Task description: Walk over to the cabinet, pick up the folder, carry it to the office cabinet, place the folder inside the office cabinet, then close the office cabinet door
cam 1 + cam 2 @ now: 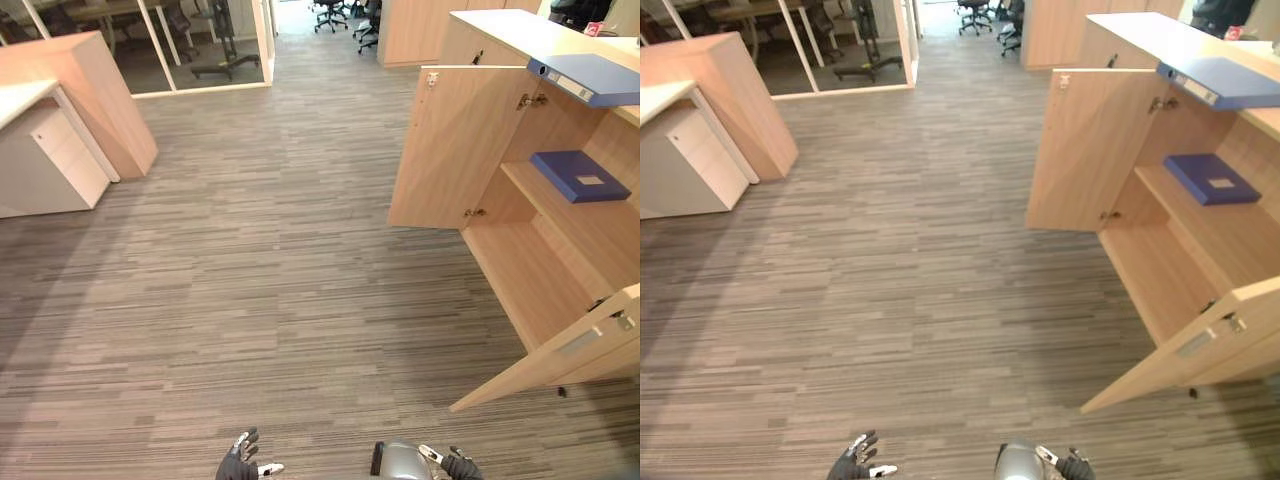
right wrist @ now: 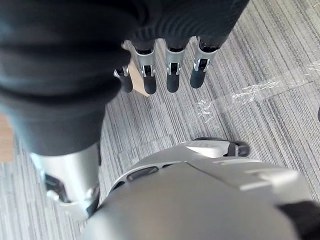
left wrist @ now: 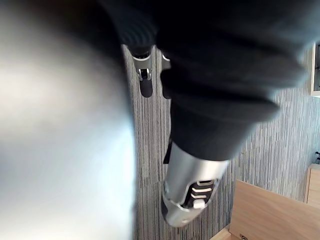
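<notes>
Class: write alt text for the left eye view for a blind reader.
An open wooden cabinet stands at right, both doors swung out, a blue folder on its shelf and a blue binder on top. The left hand and right hand hang open over grey carpet.

Two folders (image 1: 590, 78) (image 1: 580, 175) (both blue), one office cabinet (image 1: 540, 280), two open doors (image 1: 455, 145) (image 1: 560, 362)

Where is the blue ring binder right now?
The blue ring binder lies flat on top of the open wooden cabinet at the right of the left eye view, above the shelf holding a blue folder.
</notes>
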Controlling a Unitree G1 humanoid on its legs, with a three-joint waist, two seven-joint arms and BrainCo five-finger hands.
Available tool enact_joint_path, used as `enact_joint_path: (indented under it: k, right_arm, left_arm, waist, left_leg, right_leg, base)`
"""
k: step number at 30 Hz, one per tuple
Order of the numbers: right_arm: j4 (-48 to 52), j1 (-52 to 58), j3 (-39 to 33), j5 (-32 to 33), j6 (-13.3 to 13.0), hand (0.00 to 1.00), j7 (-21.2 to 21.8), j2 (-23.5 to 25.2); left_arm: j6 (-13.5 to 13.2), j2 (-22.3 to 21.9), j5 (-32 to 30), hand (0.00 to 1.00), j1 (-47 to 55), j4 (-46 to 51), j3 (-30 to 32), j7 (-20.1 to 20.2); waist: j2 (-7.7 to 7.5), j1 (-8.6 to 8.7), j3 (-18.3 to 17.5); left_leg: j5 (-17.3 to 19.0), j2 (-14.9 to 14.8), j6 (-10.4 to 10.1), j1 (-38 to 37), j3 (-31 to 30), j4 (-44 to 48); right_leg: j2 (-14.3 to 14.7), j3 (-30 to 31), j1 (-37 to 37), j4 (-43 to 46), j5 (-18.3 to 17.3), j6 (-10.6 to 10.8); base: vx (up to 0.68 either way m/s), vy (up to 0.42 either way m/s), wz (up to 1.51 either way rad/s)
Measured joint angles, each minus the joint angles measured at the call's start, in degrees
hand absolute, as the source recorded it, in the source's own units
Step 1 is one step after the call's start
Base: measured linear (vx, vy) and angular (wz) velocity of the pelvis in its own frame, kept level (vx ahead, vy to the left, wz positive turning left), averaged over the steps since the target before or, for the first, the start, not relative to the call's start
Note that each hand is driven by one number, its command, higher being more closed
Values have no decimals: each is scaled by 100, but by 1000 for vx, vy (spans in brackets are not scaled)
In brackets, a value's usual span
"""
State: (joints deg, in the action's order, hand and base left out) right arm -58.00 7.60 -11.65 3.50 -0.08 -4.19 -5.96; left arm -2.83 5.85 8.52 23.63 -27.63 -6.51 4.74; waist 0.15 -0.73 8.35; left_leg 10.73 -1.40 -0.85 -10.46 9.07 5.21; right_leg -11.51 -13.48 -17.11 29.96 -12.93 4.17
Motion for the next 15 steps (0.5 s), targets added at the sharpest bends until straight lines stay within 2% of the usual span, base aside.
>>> enact_joint_path:
  k: [1,2,5,6,9,11,12,13,14,15]
  right_arm:
    - [1,0,-1,3,4,0,0,48]
    - [-10,27,-12,9,11,0,-8,44]
    - [-4,-8,-9,-4,31,0,-11,51]
    - [-3,0,-12,0,37,0,-11,56]
    - [8,81,-75,56,60,0,-12,90]
    - [79,235,-263,258,60,0,-16,145]
    - [133,306,-359,326,59,0,-19,174]
    - [169,347,-467,410,62,0,-19,175]
    - [172,358,-476,438,66,0,-26,150]
    - [165,357,-476,432,96,0,-55,105]
  left_arm:
    - [-2,21,-1,0,-58,4,7,0]
    - [20,-23,-7,0,-158,-22,-14,0]
    - [4,-439,-135,0,-333,61,-95,2]
    - [9,-595,-179,0,-342,60,-103,1]
    - [19,-636,-177,0,-372,64,-93,-6]
    - [30,-596,-177,0,-385,94,-6,-11]
    - [63,-566,-177,0,-350,264,54,-12]
    - [74,-556,-175,0,-301,423,138,-12]
    - [84,-563,-175,0,-297,472,179,-11]
    - [129,-574,-172,0,-310,559,255,-17]
  waist:
    - [-64,2,36]
    - [-81,-3,78]
    - [-22,47,60]
    - [-6,67,46]
    - [50,154,-42]
    - [126,184,-125]
    - [171,178,-161]
    - [273,168,-180]
    - [324,165,-180]
    - [353,115,-185]
  left_leg:
    - [45,-27,-75,-35,-1,0]
    - [142,-143,-216,-81,1,2]
    - [-26,-437,-256,-223,127,-180]
    - [-19,-559,-261,-336,147,-209]
    - [46,-819,-332,-350,116,102]
    - [161,-1094,-447,-40,85,1088]
    - [189,-1285,-479,375,-8,2143]
    - [1,-1515,-548,835,-151,3343]
    - [-198,-1615,-626,1101,-260,3959]
    - [-200,-1774,-642,1569,-312,5110]
  right_leg:
    - [-8,-39,27,-277,293,-76]
    - [94,-221,161,-360,601,-324]
    - [354,-399,110,-59,176,-668]
    - [432,-489,183,57,-52,-682]
    - [584,-722,527,-54,-343,-662]
    - [783,-890,973,-448,-404,-680]
    - [927,-942,1267,-730,-383,-717]
    - [1111,-951,1566,-1009,-337,-821]
    - [1206,-930,1725,-1159,-318,-868]
    - [1327,-791,1995,-1371,-303,-927]
  base:
    - [304,-327,-1]
    - [367,-338,8]
    - [425,-335,8]
    - [396,-278,11]
    - [352,-203,34]
    - [409,-229,35]
    - [470,-227,13]
    - [408,-154,-2]
    - [398,-81,-32]
    - [310,-18,-43]
